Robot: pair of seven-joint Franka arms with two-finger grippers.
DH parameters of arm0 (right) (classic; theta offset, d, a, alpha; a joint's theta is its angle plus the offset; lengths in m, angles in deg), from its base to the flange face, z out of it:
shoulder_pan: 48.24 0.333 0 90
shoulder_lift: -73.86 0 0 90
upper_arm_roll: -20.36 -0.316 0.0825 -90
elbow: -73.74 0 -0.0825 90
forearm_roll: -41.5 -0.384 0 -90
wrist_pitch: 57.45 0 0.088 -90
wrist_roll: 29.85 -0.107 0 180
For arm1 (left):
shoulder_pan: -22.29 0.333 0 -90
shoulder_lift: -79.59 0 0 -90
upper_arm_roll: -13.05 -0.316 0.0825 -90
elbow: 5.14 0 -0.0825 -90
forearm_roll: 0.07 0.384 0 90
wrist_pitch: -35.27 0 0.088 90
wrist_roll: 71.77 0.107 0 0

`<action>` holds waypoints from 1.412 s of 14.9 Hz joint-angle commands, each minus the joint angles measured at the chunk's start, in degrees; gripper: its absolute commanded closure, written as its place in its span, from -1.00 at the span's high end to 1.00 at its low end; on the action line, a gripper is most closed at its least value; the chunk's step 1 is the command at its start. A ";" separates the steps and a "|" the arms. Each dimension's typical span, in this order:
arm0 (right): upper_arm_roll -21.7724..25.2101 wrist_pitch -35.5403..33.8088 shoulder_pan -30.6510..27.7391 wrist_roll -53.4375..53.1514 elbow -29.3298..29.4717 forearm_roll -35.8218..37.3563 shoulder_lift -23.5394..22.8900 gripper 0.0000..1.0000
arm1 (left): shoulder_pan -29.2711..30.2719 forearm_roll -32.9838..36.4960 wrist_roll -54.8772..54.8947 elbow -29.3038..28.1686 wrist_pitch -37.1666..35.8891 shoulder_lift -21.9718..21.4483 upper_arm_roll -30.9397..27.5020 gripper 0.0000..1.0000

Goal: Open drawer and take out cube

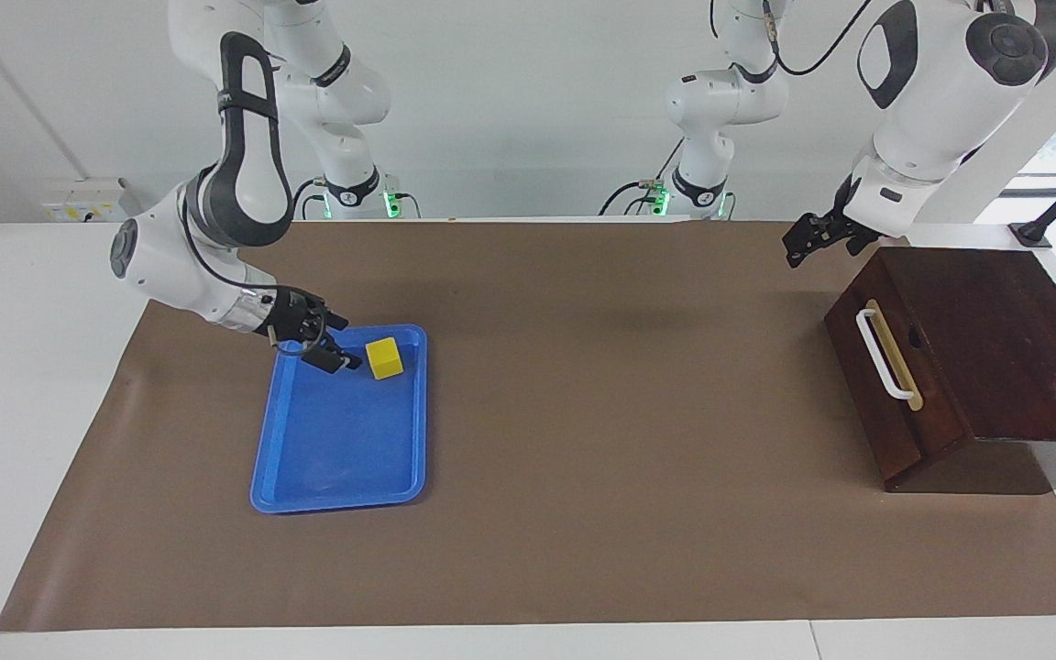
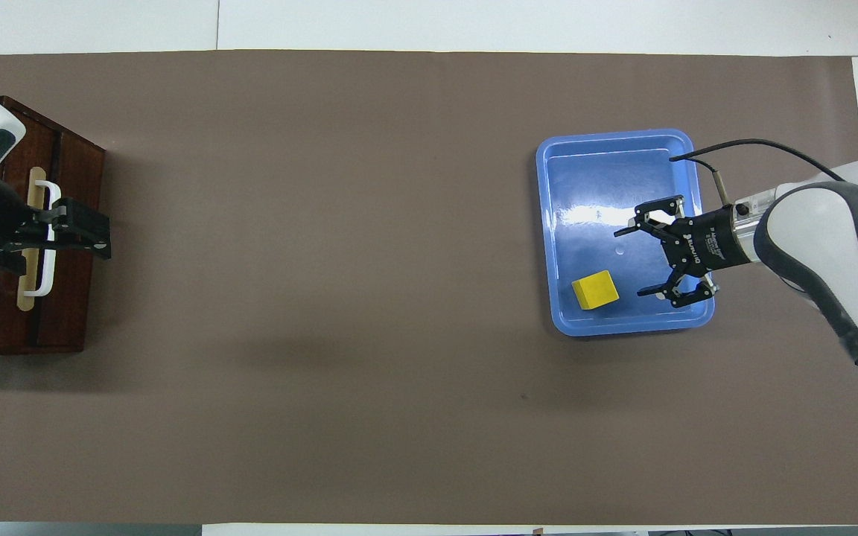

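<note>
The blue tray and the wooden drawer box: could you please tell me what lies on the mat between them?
Nothing: between the blue tray and the drawer there is only bare brown mat, plain in the overhead view and likewise in the facing view.

cube (image 1: 385,357) in tray (image 1: 308,467), drawer (image 1: 895,385) well apart

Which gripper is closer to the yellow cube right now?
The right. The right gripper is over the blue tray, open, just beside the yellow cube. The left gripper hangs by the drawer at the left arm's end.
</note>
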 commanded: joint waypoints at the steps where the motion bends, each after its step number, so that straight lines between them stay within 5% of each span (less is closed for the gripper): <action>1: -0.12 -4.07 -0.23 9.54 4.62 9.10 1.73 1.00 | -0.65 -0.44 5.63 -0.04 -1.29 -1.80 -1.01 1.00; 7: 0.05 -4.51 -0.84 41.01 10.16 20.97 5.69 1.00 | 0.13 -0.09 6.79 -0.21 -1.47 -2.85 -1.18 1.00; 16: -0.56 -27.71 -0.05 47.45 24.93 33.21 6.66 1.00 | 1.72 -0.53 6.35 -0.21 -1.29 -3.20 -1.27 1.00; 21: -0.39 -27.12 0.12 45.09 20.38 33.12 8.58 1.00 | 1.10 -0.53 6.62 -0.13 0.91 -3.11 -1.27 1.00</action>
